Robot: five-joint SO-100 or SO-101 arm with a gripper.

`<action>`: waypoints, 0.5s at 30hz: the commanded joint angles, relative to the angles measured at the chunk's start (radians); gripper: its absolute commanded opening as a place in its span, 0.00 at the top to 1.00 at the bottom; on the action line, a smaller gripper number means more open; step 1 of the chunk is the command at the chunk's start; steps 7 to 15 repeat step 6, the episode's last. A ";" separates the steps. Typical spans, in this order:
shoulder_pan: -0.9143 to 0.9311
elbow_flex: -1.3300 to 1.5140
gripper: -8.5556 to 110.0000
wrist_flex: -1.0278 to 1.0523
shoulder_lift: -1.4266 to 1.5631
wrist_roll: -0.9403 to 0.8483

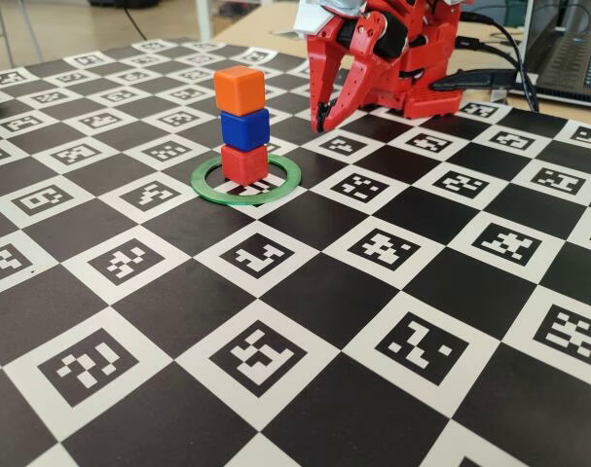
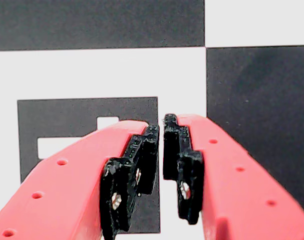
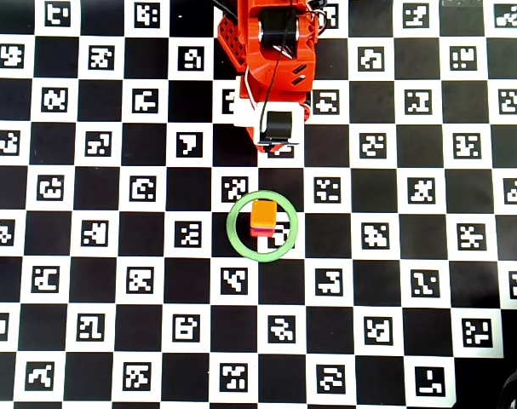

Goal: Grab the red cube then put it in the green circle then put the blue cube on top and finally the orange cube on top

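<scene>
Red cube [image 1: 244, 162] sits inside the green circle [image 1: 213, 187], blue cube [image 1: 244, 128] on it, orange cube [image 1: 240, 89] topmost; from overhead the blue one is hidden. My gripper [image 2: 160, 131] hangs empty, fingers nearly together, beside the stack.

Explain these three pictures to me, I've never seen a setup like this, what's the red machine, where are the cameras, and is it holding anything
The red machine is a small robot arm; its two-fingered end effector grips things. One picture is taken from a camera standing beside the table, one from a camera riding on the arm's wrist, and one from straight above. The table is covered in a black and white checkerboard of printed markers. On it lies a green circle, a flat ring, and inside it stands a tower: the red cube at the bottom, the blue cube on it, the orange cube on top. From above you see mostly the orange one. The end effector holds nothing: the wrist view shows its fingers nearly together with only the board beyond.
</scene>
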 commanded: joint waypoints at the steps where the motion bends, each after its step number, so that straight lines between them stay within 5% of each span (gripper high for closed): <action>1: -0.008 0.040 0.98 0.117 0.049 -0.003; 15: -0.008 0.040 0.98 0.117 0.049 -0.003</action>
